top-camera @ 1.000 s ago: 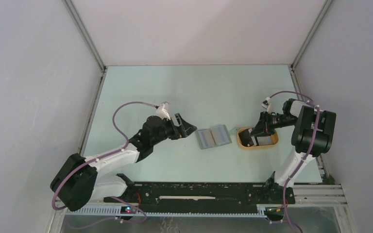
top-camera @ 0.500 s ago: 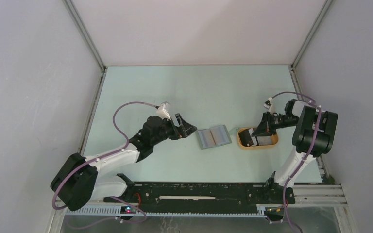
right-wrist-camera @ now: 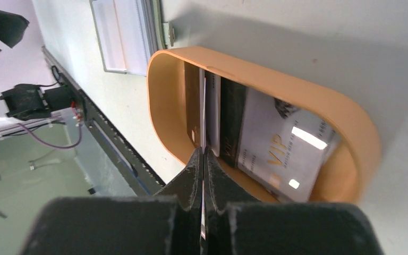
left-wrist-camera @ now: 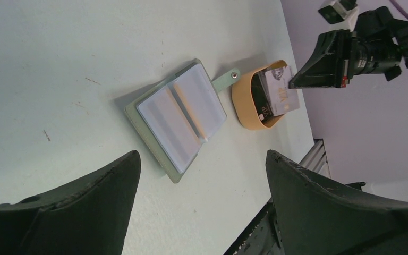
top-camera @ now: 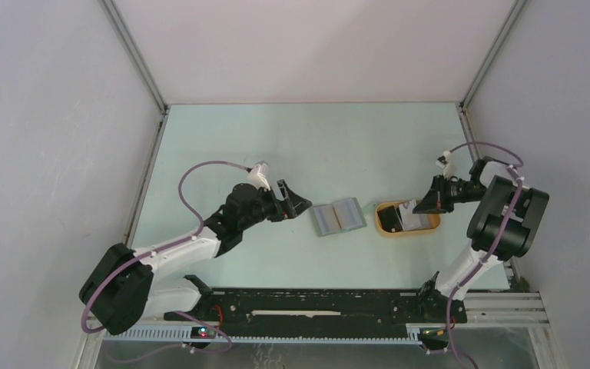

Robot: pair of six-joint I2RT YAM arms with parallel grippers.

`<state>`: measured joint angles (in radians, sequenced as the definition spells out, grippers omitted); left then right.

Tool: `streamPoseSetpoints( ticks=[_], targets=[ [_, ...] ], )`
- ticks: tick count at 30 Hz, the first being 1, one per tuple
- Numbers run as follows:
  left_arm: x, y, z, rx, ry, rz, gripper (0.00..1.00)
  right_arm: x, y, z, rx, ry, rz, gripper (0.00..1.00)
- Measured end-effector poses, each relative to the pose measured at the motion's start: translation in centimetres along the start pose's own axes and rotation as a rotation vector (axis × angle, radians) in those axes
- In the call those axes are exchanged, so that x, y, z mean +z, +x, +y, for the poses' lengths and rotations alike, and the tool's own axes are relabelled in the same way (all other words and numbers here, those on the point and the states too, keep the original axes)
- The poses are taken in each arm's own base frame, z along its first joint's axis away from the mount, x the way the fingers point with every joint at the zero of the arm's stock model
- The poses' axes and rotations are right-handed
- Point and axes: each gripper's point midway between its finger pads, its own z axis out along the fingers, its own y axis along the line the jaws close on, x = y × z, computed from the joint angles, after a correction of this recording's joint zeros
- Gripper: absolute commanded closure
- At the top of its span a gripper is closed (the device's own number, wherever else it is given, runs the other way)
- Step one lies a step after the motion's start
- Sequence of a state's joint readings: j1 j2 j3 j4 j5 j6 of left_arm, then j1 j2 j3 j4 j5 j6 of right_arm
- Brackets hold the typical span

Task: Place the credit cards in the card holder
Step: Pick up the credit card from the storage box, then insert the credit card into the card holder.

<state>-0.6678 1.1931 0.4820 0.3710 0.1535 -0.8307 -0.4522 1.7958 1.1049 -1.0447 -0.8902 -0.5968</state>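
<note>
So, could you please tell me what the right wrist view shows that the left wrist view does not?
Only the right wrist view: the right gripper shut, apparently pinching the edge of a thin pale plastic card standing in the tan-yellow oval tray. Only the left wrist view: the left gripper open, and the small grey-green bifold wallet whole, lying open. Both: that tray, the pale grey VIP card and a black card beside it.

Only readable bit: "VIP" is showing on a pale credit card [right-wrist-camera: 279,154] leaning just right of the right gripper [right-wrist-camera: 202,155] tips.
</note>
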Motion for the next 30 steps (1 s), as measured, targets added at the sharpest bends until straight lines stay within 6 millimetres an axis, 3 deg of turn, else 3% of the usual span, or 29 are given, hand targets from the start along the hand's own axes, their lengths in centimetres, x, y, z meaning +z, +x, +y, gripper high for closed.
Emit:
streamPoseSetpoints(
  ticks=[8,10,14,18,22,25,30],
  targets=[
    [-1.0,-0.8,-1.6,0.038,0.044,-0.026,0.08,-4.8,-1.6,1.0,-0.163,0.109,-0.107,1.00],
    [-1.5,-1.1,-2.7,0.083,0.076,-0.037,0.08,-5.5,-1.8,2.3,-0.230,0.123,-0.133,1.00],
    [-3.0,-1.9,-6.0,0.199,0.186,-0.092,0.08,-5.6,-2.7,6.9,-0.418,0.109,-0.185,1.00],
    [-3.9,-3.1,-8.2,0.248,0.266,-0.158,0.10,-3.7,-3.0,12.9,-0.658,0.045,-0.227,1.00],
    [-3.3,-2.9,-8.1,0.239,0.253,-0.164,0.15,-0.3,-1.3,17.4,-0.772,-0.106,-0.194,1.00],
    [-2.0,-2.1,-7.1,0.201,0.212,-0.140,0.17,2.5,-0.3,18.2,-0.725,-0.208,-0.136,1.00],
    [0.5,0.2,-3.8,0.103,0.103,-0.071,0.20,7.3,2.1,16.5,-0.542,-0.276,-0.043,1.00]
  ],
)
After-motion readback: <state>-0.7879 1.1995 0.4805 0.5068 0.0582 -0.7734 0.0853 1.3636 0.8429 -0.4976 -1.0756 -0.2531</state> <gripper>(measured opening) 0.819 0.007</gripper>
